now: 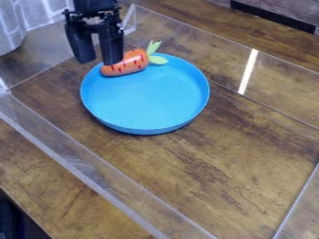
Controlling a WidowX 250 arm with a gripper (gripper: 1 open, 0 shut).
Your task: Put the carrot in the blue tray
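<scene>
The orange carrot (126,64) with a light green leafy top lies on the far rim of the round blue tray (149,103), its leaves pointing right and hanging over the rim. My black gripper (95,56) hangs just left of the carrot's tip, fingers pointing down and parted, holding nothing. The fingertips are close to the carrot's left end; I cannot tell if they touch it.
The tray sits on a dark wood table inside an area fenced by clear plastic walls. A white object (10,33) stands at the far left edge. A bright glare streak (248,71) lies on the right.
</scene>
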